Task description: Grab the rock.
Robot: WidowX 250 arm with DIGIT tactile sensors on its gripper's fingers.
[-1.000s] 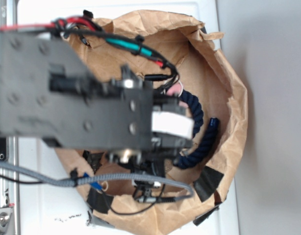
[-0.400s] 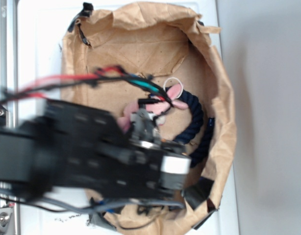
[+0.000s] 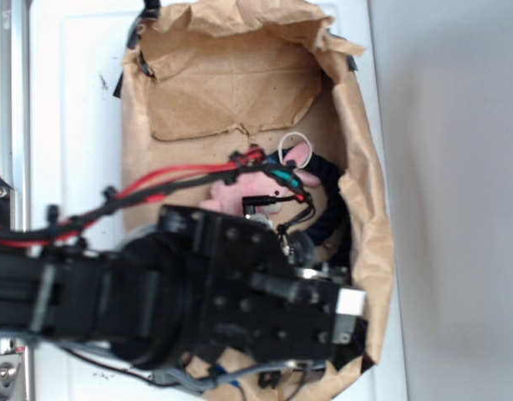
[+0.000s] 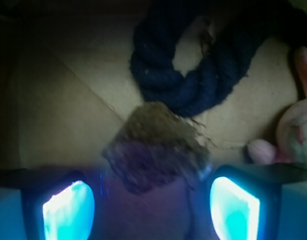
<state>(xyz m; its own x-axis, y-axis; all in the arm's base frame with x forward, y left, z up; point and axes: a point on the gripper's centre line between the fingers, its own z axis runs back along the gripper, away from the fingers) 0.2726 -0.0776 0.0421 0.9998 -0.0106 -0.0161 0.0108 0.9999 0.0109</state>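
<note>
The rope (image 4: 193,75) lies touching the rock's (image 4: 156,145) far edge; bare cardboard flanks the rock on both sides.

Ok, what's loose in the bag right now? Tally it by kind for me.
Rock: 1, between the open claw fingers
Navy rope: 1
Pink plush bunny: 1
Total: 3 loose things inside the paper bag

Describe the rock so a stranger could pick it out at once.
Look inside the brown paper bag, at the dark navy rope coiled on its floor. The rock lies just below that coil, between the tool's glowing fingers. It is the only rough, angular brown-grey lump; the pink plush bunny is soft.
</note>
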